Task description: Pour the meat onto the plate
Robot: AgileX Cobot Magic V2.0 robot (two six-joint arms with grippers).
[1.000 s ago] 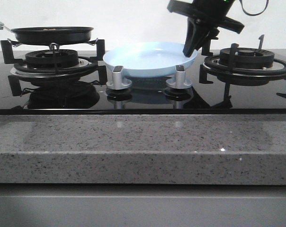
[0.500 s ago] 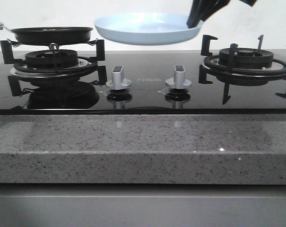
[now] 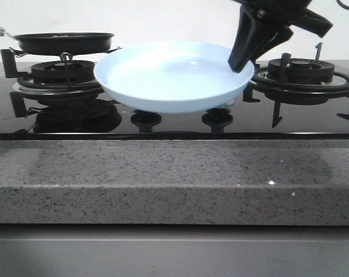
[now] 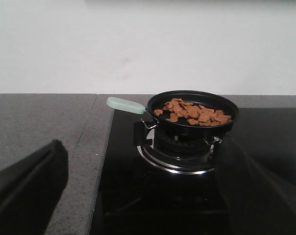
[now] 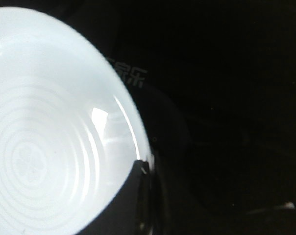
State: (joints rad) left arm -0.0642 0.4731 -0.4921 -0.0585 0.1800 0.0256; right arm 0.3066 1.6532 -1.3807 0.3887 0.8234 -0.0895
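Plate: half a second ago my right gripper [image 3: 239,64] held the plate [image 3: 169,78] high against the wall; now it sits lower and nearer, centre of the front view, hiding the stove knobs.
Meaning: I judge I am carrying it to a spot for the pour.
Right gripper: clamped on the plate's right rim, plate off the hob.
Left gripper: fingers [image 4: 25,188] spread wide, holding nothing.
Meat: meat [image 4: 193,112] lies untouched in the pan [image 3: 63,42], upper left.

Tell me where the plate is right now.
In the front view the plate hangs mid-stove, held off the glass at its right rim by the right gripper, between the frying pan on the left burner and the right burner.
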